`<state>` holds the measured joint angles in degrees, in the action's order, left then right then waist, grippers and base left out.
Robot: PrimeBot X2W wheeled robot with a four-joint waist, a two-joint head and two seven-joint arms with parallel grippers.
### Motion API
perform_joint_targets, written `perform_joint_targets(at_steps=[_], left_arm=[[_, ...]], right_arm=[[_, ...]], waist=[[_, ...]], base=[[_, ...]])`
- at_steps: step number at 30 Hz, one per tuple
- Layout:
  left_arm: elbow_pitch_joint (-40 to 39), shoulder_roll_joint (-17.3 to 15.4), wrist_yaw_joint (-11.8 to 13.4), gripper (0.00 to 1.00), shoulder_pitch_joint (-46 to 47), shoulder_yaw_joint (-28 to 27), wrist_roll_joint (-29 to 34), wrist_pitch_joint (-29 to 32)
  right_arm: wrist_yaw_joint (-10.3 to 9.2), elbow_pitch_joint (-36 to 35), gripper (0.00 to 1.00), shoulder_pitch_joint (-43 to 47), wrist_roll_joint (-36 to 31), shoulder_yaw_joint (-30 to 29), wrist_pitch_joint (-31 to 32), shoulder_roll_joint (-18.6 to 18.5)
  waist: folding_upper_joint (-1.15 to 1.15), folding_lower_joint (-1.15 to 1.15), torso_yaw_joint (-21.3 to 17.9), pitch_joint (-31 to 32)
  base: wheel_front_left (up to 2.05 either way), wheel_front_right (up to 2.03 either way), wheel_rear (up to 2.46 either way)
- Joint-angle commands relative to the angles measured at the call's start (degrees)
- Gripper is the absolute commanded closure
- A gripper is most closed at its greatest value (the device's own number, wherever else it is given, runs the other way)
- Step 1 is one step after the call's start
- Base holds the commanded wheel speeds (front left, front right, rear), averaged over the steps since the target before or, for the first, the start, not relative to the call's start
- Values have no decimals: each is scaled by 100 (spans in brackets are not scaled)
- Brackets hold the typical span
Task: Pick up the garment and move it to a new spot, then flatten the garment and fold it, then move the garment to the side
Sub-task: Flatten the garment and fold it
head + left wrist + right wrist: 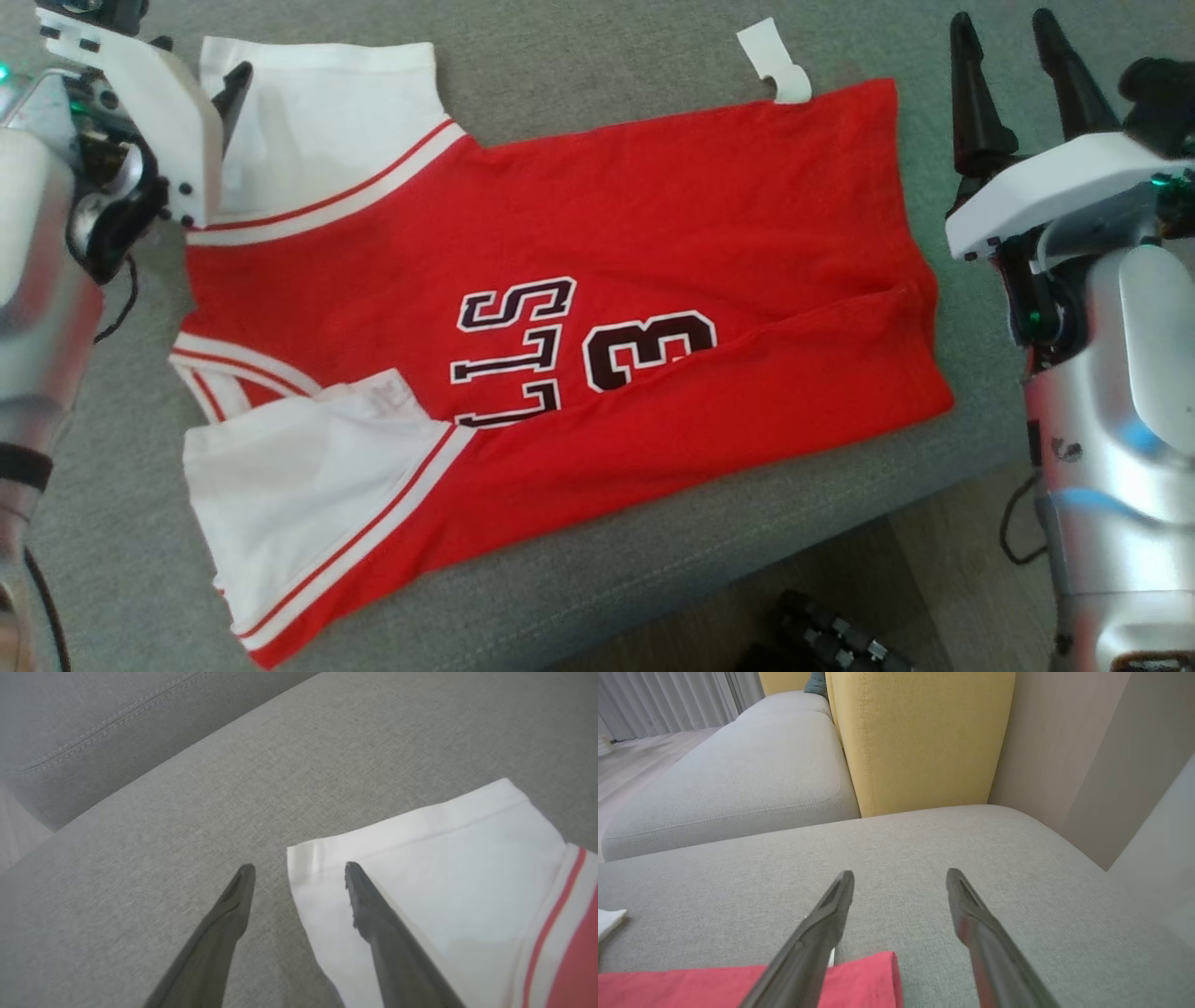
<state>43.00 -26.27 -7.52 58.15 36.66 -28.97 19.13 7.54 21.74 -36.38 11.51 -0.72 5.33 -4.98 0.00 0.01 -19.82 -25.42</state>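
Left to right, head view first: my left gripper (pixel 299 867) hangs at 10 o'clock, jaws spread wide and holding nothing, over the upper white sleeve (pixel 317 121) of the garment (pixel 560 308). The garment, a red jersey with white sleeves and dark lettering, lies spread on the grey seat cushion (pixel 607 56), collar end towards 9 o'clock and hem towards 3 o'clock. The lower sleeve (pixel 299 485) at 7 o'clock is rumpled, and the lower side is folded in over the front and covers part of the lettering. A white tag (pixel 775 61) sticks out at 1 o'clock. My right gripper (pixel 1003 19) stands at 2 o'clock, just beyond the hem, jaws likewise wide and empty. Judgement: the garment is laid out but not fully flat, and one fold is made. Smoothing the sleeve, further folding, and moving it aside are all left; whether this is already the new spot I cannot tell. The head view gives the whole outline. The left wrist view adds that one finger (pixel 373 905) sits over the sleeve corner and the other over bare cushion; contact I cannot confirm. The right wrist view adds the red hem corner (pixel 868 975) at 6 o'clock beside one finger, a yellow back cushion (pixel 920 742) at 12 o'clock and a second grey seat (pixel 738 779) at 10 o'clock.
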Motion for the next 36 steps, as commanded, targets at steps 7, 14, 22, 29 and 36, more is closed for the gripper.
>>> perform_joint_targets(at_steps=[7,14,22,29,36], left_arm=[[195,-351,4,0,542,243,-221,-127],[478,-370,4,59,748,580,-441,-124],[438,-236,4,100,858,806,-904,-711],[240,-117,4,100,862,892,-864,-1564],[-170,-38,30,100,654,951,-851,-2041]], right_arm=[[-5,-74,0,-209,36,139,-138,-1],[-5,-26,0,-290,50,160,-158,12],[-5,162,0,-357,49,-15,-120,-156],[-5,314,0,-422,597,-171,88,-160],[-5,483,0,-391,737,-12,343,-556]], waist=[[0,-1,-127,-91],[0,-1,-192,-163],[0,-1,95,18],[0,-1,474,292],[0,-1,940,526]], base=[[0,0,0],[0,0,0],[0,0,0],[0,0,0],[0,0,0]])
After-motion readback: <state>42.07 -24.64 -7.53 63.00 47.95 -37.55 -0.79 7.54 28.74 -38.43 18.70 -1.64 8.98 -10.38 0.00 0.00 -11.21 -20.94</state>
